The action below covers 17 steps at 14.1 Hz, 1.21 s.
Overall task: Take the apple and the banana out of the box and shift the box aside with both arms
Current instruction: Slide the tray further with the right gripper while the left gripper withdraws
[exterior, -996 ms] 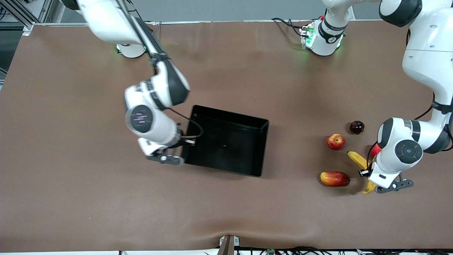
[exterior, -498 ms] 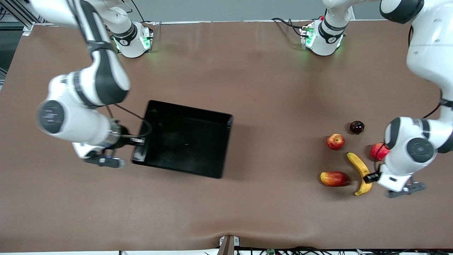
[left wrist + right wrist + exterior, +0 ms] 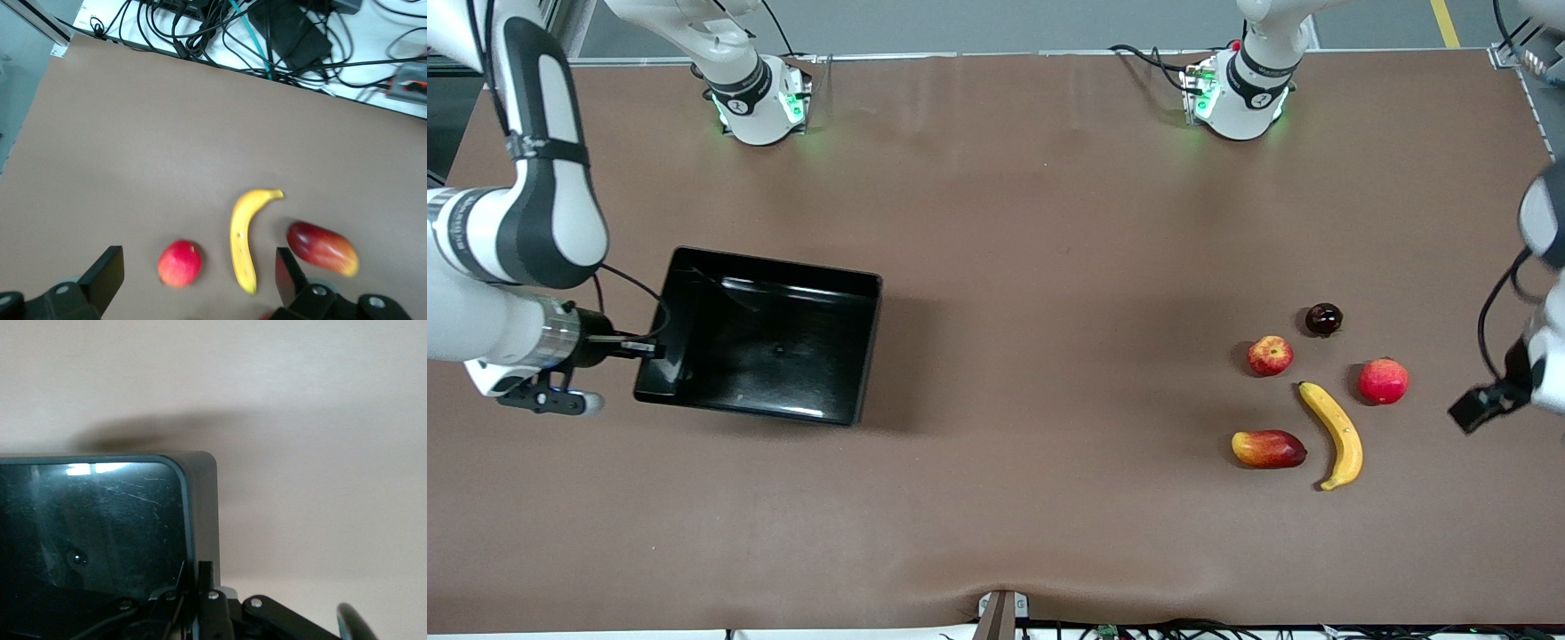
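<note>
The black box (image 3: 783, 272) is held up well over the table toward the right arm's end. My right gripper (image 3: 646, 349) is shut on the box's end wall, which also shows in the right wrist view (image 3: 201, 495) with the gripper (image 3: 200, 577) clamped on it. The yellow banana (image 3: 1336, 435) lies toward the left arm's end, and the small red apple (image 3: 1270, 355) lies farther from the front camera than it. My left gripper (image 3: 1483, 407) is open and empty, high up over the fruits. In the left wrist view the gripper (image 3: 197, 260) is above the banana (image 3: 245, 237).
A larger pinkish-red round fruit (image 3: 1384, 380) lies beside the banana and shows in the left wrist view (image 3: 179, 263). A red-and-yellow mango (image 3: 1268, 449) lies beside the banana too. A dark plum (image 3: 1323, 318) lies farther back. Cables (image 3: 267, 33) run past the table's front edge.
My right gripper has carried the box through the air toward the right arm's end of the table. My left gripper has risen about straight up from the banana; the banana has stayed in place.
</note>
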### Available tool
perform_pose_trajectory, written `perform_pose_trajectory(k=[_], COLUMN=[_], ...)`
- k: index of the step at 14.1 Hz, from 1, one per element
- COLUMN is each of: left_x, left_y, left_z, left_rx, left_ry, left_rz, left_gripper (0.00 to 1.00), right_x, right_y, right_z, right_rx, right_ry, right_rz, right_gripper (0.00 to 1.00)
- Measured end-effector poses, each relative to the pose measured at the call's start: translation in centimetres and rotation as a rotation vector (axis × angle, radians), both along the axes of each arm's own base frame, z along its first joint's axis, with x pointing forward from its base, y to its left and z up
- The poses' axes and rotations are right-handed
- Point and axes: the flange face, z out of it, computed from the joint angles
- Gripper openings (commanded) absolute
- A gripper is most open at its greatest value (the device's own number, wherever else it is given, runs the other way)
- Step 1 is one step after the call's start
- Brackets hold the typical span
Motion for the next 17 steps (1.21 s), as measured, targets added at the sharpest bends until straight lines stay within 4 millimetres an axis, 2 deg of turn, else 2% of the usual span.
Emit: perform_pose_trajectory(k=[2,3,5,6,8,11,14,16,17], left_x=[-2.4,-3.4,-4.9,-5.5,-7.1,-10.0,-12.3,-13.2,-13.4], left_y=[-1.6,-1.8,-2.3,-2.7,-2.5,0.0,-0.3,-1.4,-1.9], left_z=[3.9,5.0,6.1,6.4,7.5,9.7,10.7,10.9,10.9], left_rx=[-0.053,-0.064,-0.067,-0.075,-0.116,-0.191,-0.231,-0.247,-0.248], left_ry=[0.010,0.026,0.074,0.102,0.162,0.220,0.229,0.234,0.236], left_rz=[0.005,0.011,-0.007,-0.037,-0.111,-0.175,-0.185,-0.186,-0.189], left_gripper=[1.00,1.00,1.00,1.00,1.00,1.00,1.00,1.00,1.00], right_x=[-1.4,-2.5,-4.7,-5.4,-5.8,-5.9,-6.4,-6.5,-6.5], right_y=[-5.8,-8.9,-14.2,-15.8,-16.9,-17.3,-18.2,-18.4,-18.3], right_z=[-3.7,-5.7,-8.8,-9.8,-11.2,-12.9,-14.6,-14.6,-14.7], right_rx=[0.005,0.005,0.014,0.031,0.062,0.063,0.077,0.082,0.085], right_ry=[-0.038,-0.056,-0.067,-0.065,-0.067,-0.066,-0.051,-0.051,-0.048], right_rz=[0.027,0.044,0.063,0.057,0.040,0.041,0.048,0.050,0.053], right_gripper=[0.00,0.00,0.00,0.00,0.00,0.00,0.01,1.00,1.00])
